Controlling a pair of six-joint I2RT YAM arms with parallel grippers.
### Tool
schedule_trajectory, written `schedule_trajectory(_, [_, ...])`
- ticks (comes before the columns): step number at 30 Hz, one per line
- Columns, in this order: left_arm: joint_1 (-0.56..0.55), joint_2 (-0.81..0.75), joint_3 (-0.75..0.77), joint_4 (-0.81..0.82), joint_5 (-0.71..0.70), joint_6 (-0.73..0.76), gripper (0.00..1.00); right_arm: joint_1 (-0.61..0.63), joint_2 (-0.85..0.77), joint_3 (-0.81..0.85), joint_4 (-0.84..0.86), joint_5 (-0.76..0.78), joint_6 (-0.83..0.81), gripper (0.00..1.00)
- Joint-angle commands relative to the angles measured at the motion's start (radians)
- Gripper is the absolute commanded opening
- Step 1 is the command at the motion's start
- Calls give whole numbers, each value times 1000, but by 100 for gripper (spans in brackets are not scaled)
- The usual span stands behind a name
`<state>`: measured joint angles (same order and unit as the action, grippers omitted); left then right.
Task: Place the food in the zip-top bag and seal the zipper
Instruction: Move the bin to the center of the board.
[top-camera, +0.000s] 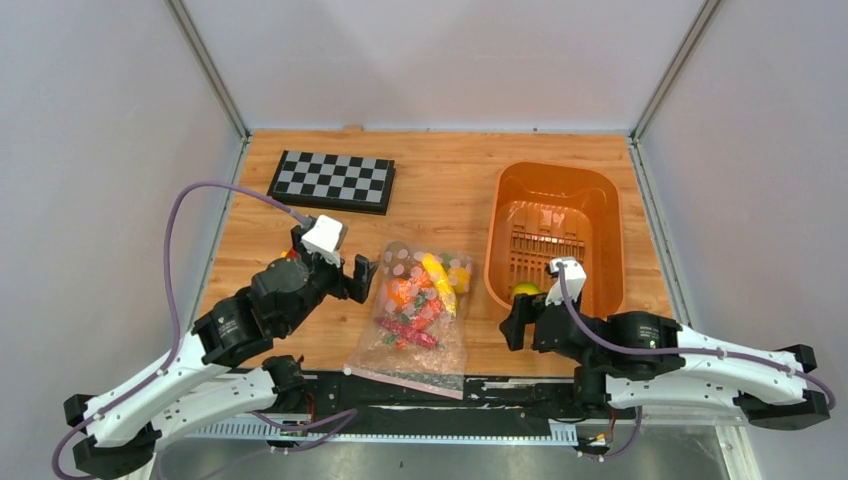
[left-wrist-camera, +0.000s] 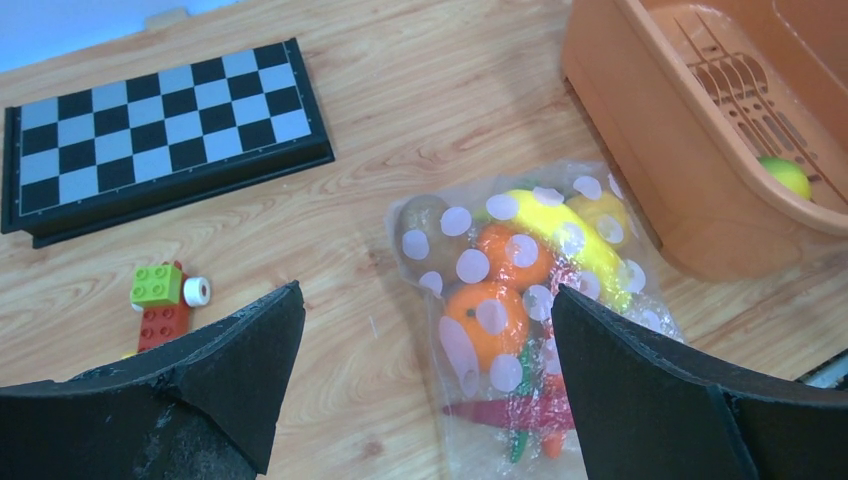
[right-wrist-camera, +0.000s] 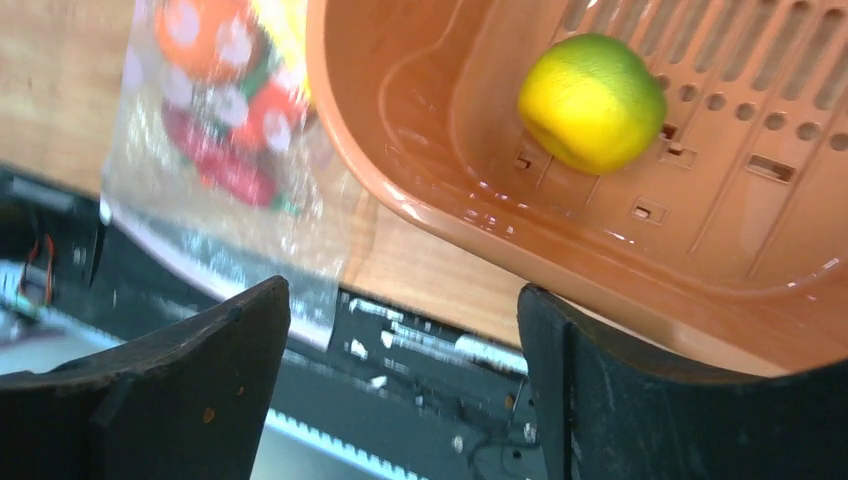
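Two claws stand with jaws apart and nothing between them. The left claw (top-camera: 349, 272) (left-wrist-camera: 425, 310) hovers over the bench (top-camera: 450, 170) left of the middle, its fingers (left-wrist-camera: 235, 355) spread wide and pointing toward the bag (top-camera: 415, 310) (left-wrist-camera: 520, 300), which lies just beside it to the right. The right claw (top-camera: 520, 322) (right-wrist-camera: 405, 300) hangs at the near end of the basket (top-camera: 492, 250) (right-wrist-camera: 400, 150), partly over the bench's near edge, gripping nothing. The bag lies flat between the two claws, near the middle of the near edge and just left of the basket, and the food (top-camera: 420, 295) (left-wrist-camera: 495, 315) is inside it: orange balls, a long yellow piece, a brownish piece and a red chilli. The zipper (top-camera: 410, 380) runs along the bag's near end, over the black rail at the bench's near edge; whether it is sealed I cannot tell. One yellow-green fruit (top-camera: 525, 291) (right-wrist-camera: 592, 100) rests on the slotted floor of the basket, at its near end, just beyond the right claw. A chessboard (top-camera: 333, 180) (left-wrist-camera: 160, 130) lies closed toward the far left corner, and some blocks (left-wrist-camera: 165, 300) sit on the bench between it and the left claw.
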<state>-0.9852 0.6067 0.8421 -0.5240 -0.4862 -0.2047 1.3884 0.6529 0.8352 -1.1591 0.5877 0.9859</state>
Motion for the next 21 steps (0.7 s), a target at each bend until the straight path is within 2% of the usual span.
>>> schedule_trajectory(1, [3,26,-2,64,14,-41,100,-29,16,-2,6,306,104,88])
schedule_trajectory(2, [3,30,-3,64,15,-43,100,-57,20,-11,-1,347,129,91])
schedule_trajectory(6, [3,36,-14,57,14,-59,100,-147,-21,-22,76,402,61,92])
schedule_trajectory(8, [3,32,-27,64,10,-66,100,-189,-68,-69,230,403,-99,92])
schedule_trajectory(10, [3,34,-44,75,14,-73,100,-275,-104,-118,408,280,-260,93])
schedule_trajectory(14, [5,69,-66,38,17,-128,100,-451,-71,-157,558,-104,-366,91])
schedule_trajectory(19, [5,114,-148,34,197,-207,100,-449,40,-157,651,-459,-411,83])
schedule_trajectory(21, [5,110,-197,44,262,-275,100,-412,62,-187,727,-565,-402,84])
